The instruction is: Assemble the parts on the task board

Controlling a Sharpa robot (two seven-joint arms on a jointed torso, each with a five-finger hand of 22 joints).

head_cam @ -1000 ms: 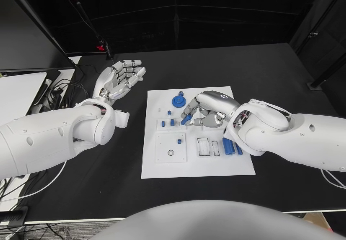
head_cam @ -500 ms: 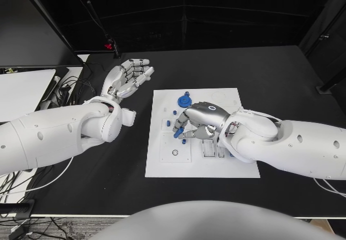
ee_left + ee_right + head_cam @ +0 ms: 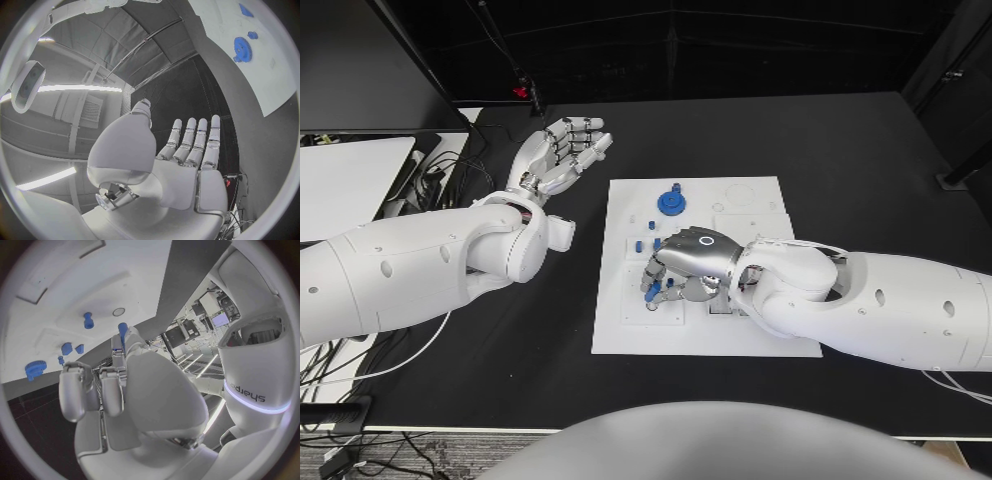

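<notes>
Two hands: the right hand (image 3: 687, 262), fingers curled over the flat white task board (image 3: 776, 204) mid-table, pinches a small blue peg (image 3: 649, 285) at its fingertips, near a toothed blue gear (image 3: 672, 203); the left hand (image 3: 557, 152) hovers flat, fingers spread, holding nothing, beside the board.

Black table (image 3: 877, 150) seen under everything. White sheet (image 3: 343, 185) and cables (image 3: 437, 180) seen at table's left side.

Looking steeply down from the head onto the desk (image 3: 877, 150), close behind each hand from the wrists, all sharing the task board (image 3: 769, 205).
</notes>
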